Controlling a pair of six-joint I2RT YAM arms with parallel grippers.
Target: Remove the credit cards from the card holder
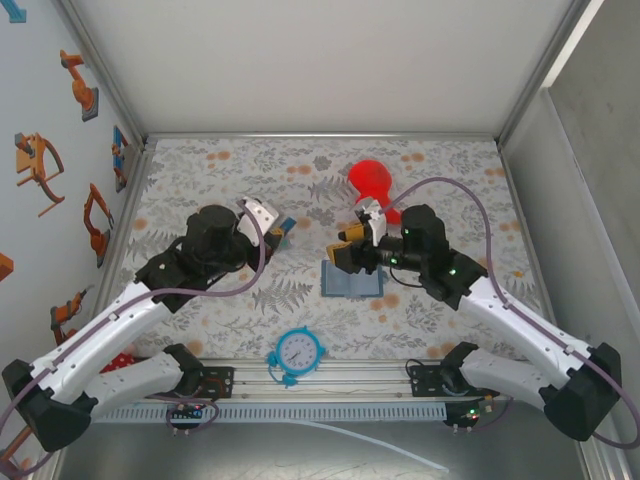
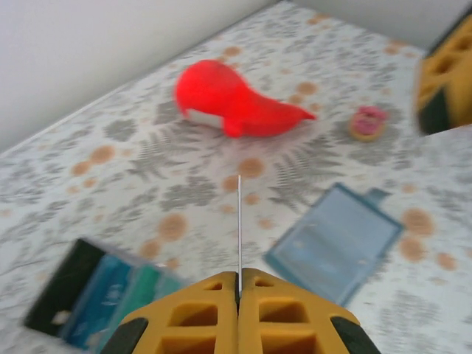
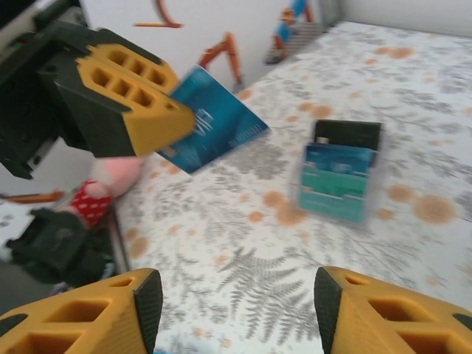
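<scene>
You have bright, even light from overhead. Shadows on the table (image 1: 220, 170) are faint and soft, with no glare. Your top view is sharp. Your left wrist view is blurred throughout, worst toward 2 o'clock. In your right wrist view the credit card (image 3: 214, 125) at 11 o'clock looks smeared.

Left tool (image 2: 239, 279) tight on 1 credit card (image 3: 215, 122), right tool (image 3: 236, 296) with fingers apart, both arms inward.

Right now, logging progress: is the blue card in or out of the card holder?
Out. The shut left gripper pinches the blue card in the air, apart from the card holder.
</scene>
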